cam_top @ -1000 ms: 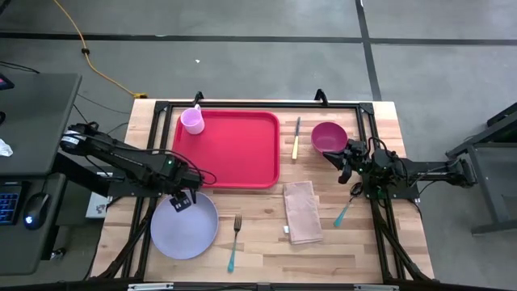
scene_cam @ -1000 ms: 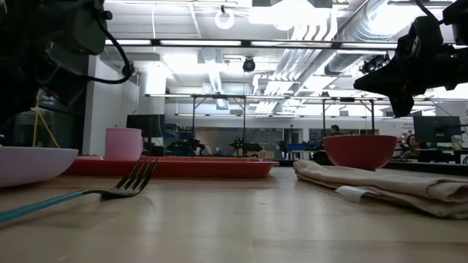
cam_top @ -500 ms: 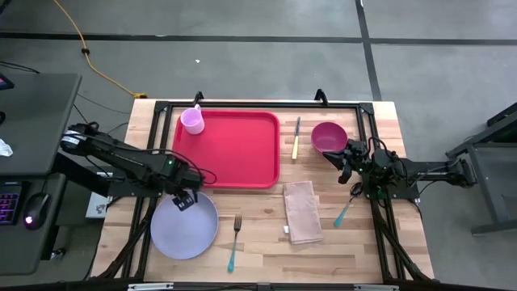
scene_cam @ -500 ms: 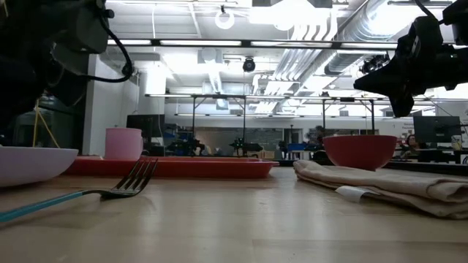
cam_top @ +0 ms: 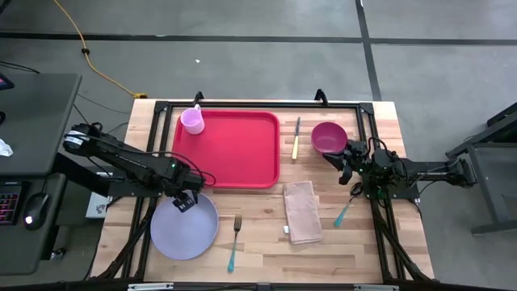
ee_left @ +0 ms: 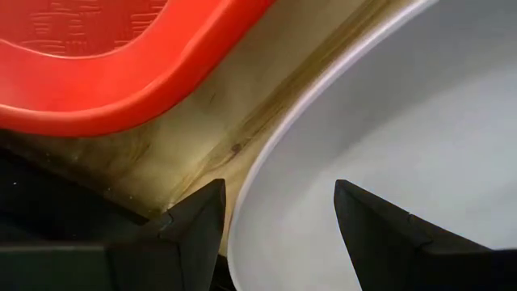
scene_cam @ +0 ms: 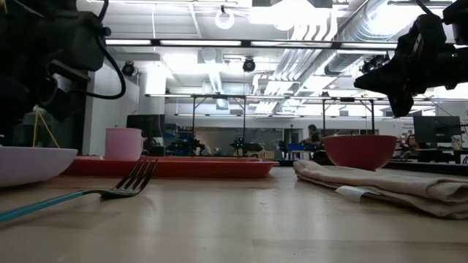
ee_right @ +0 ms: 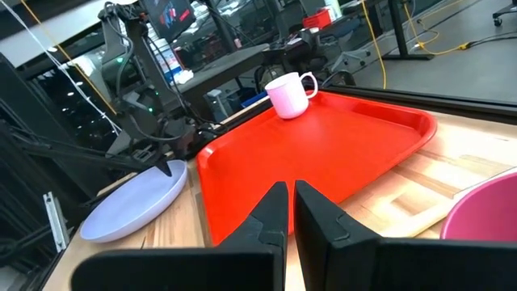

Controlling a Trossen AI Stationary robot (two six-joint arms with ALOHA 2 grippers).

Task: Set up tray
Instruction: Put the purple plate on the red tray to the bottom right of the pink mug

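Note:
The red tray (cam_top: 234,153) lies flat on the wooden table, left of centre. A pink mug (cam_top: 192,120) stands in its far left corner. A round lavender plate (cam_top: 184,226) rests on the wood just off the tray's near left corner. My left gripper (cam_top: 184,200) points down over the plate's far rim and is open. In the left wrist view (ee_left: 279,222) one finger stands outside the rim (ee_left: 242,202) and one over the plate's inside; no touch shows. My right gripper (cam_top: 343,162) is shut and waits at the right, beside the bowl.
A magenta bowl (cam_top: 328,137) and a yellow-handled knife (cam_top: 296,137) lie right of the tray. A folded tan napkin (cam_top: 303,212), a teal-handled fork (cam_top: 234,238) and a teal-handled spoon (cam_top: 346,212) lie on the near half. A black frame rims the table.
My left gripper has sunk a little toward the plate's rim and rolled slightly, staying open. The plate, the tray and my right arm have kept still.

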